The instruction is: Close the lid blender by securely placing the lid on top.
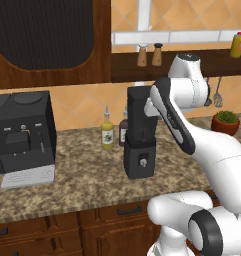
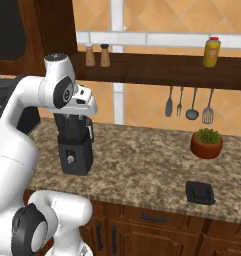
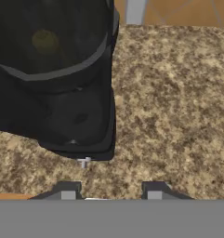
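The black blender (image 1: 140, 150) stands on the granite counter, a round knob (image 1: 142, 161) on its base. Its dark jar (image 3: 62, 69) is open at the top with no lid on it. My gripper (image 3: 111, 190) hovers in front of the jar, just off its right side, and looks down past it at the counter. It is open, with nothing between the fingertips. My white hand (image 2: 84, 102) sits right at the jar's rim. A flat black square lid (image 2: 200, 192) lies on the counter far to the right, near the front edge.
A black coffee machine (image 1: 24, 132) stands at the left. Two bottles (image 1: 107, 132) sit behind the blender. A potted plant (image 2: 207, 142) is at the back right, with hanging utensils (image 2: 189, 102) above it. Shakers (image 2: 97, 55) and a yellow bottle (image 2: 211, 51) stand on the shelf.
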You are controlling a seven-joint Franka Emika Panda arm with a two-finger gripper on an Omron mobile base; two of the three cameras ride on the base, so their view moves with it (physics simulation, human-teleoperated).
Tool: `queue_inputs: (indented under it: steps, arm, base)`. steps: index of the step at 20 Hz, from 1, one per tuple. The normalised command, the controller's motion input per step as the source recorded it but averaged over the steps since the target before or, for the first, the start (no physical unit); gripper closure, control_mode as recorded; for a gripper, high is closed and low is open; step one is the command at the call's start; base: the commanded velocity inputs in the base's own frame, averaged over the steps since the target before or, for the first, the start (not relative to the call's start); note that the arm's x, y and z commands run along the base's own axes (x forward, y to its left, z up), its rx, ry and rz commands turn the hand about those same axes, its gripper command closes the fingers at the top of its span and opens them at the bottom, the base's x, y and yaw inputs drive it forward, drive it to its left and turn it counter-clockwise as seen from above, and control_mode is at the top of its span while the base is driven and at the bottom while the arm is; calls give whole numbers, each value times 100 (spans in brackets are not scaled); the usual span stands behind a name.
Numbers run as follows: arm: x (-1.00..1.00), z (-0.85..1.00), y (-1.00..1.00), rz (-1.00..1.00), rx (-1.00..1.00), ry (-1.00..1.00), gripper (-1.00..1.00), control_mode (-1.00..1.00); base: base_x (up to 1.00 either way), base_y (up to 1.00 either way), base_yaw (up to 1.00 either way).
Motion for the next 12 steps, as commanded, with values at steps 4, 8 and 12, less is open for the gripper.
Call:
queue_inputs:
  steps: [4,8,12]
  arm:
    - [-17,-10,0,0,0,-2,-100,-100]
    - [-67,-34,-78,-9,21,-24,-100,-100]
    - [-19,-43,-100,-17,24,-3,-100,-100]
  base:
    - [0,0,0]
    - [0,0,0]
    - [0,0,0]
